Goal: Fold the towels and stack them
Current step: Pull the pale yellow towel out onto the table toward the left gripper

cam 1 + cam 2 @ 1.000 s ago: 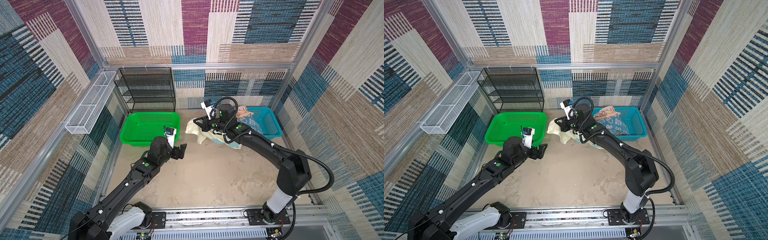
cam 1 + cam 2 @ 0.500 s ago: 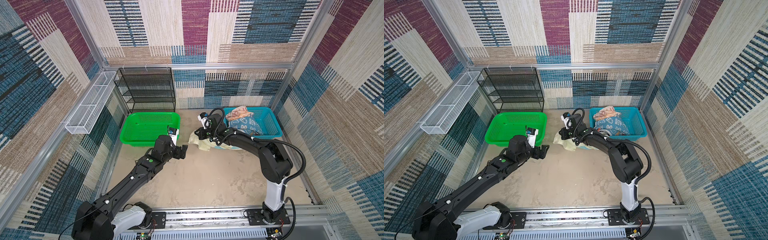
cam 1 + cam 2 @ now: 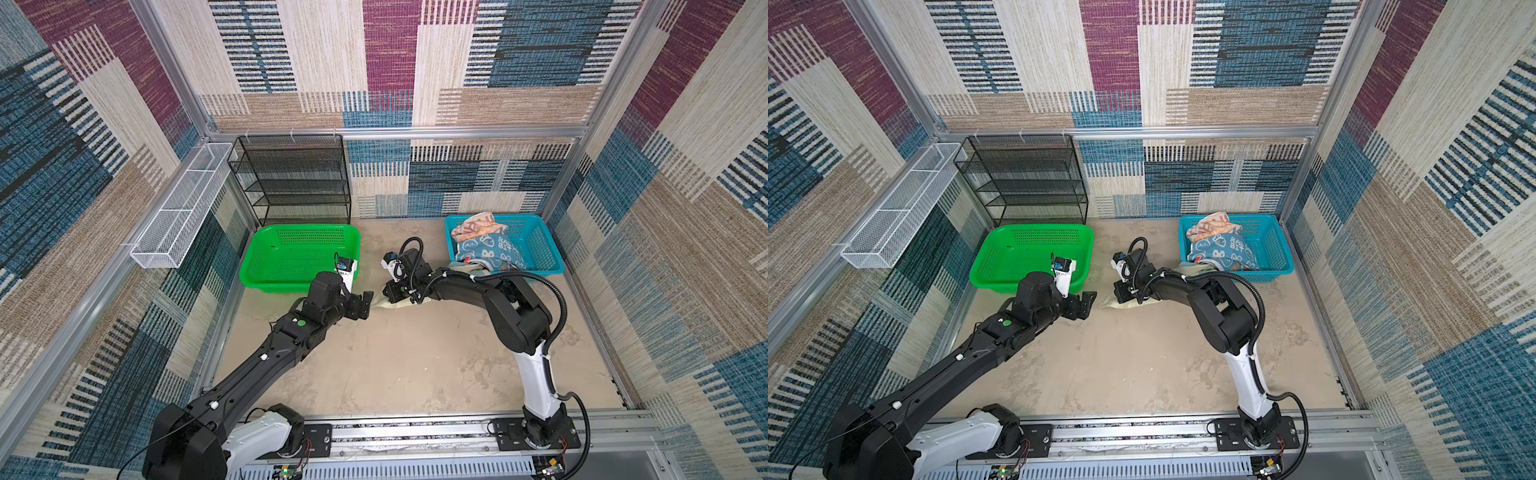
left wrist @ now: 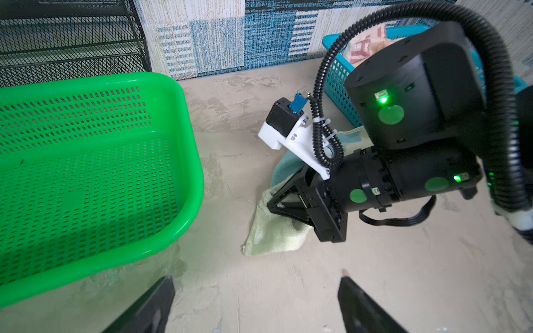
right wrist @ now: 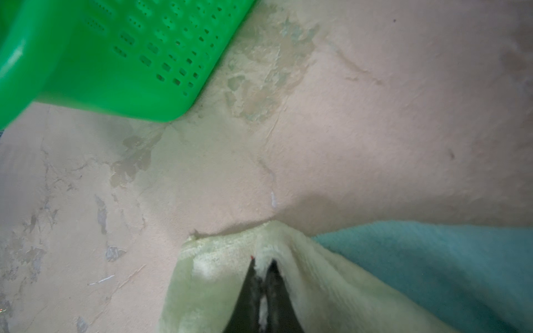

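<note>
**Spreading the first towel**
The right gripper (image 5: 263, 276) pinches a cream fold of the aqua-and-cream towel (image 4: 274, 233), which lies on the table between the green basket (image 3: 305, 227) and the blue basket (image 3: 534, 243) holding the other towels (image 3: 486, 249). The left gripper (image 4: 256, 305) hovers near it with jaws wide; next it probably needs to take a free corner.

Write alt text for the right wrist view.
The right claw pinches a raised fold of the pale aqua-and-cream towel lying on the stained beige tabletop. A corner of the green plastic basket stands beyond it, apart from the cloth.
</note>
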